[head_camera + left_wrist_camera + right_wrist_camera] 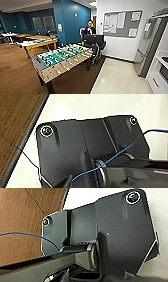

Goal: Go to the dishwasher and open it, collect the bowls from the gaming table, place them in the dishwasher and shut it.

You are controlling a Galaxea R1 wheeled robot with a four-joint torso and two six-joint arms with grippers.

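Observation:
The dishwasher and the bowls are out of view. Far off at the back left stands a small white-topped table (8, 34); I cannot tell whether it is the gaming table. Both wrist views look down past the robot's dark plate. Under the left arm lies pale glossy floor (82, 105) with the brown wood floor (17, 121) beside it. Wood floor (27, 220) also lies under the right arm.
A table-football table (61, 60) with a green field stands close ahead on the left. A person (89, 30) stands behind a dark rig (94, 40). Yellow-topped tables (37, 43) are at the back left. A tall steel fridge (148, 47) and white cabinets (158, 80) line the right.

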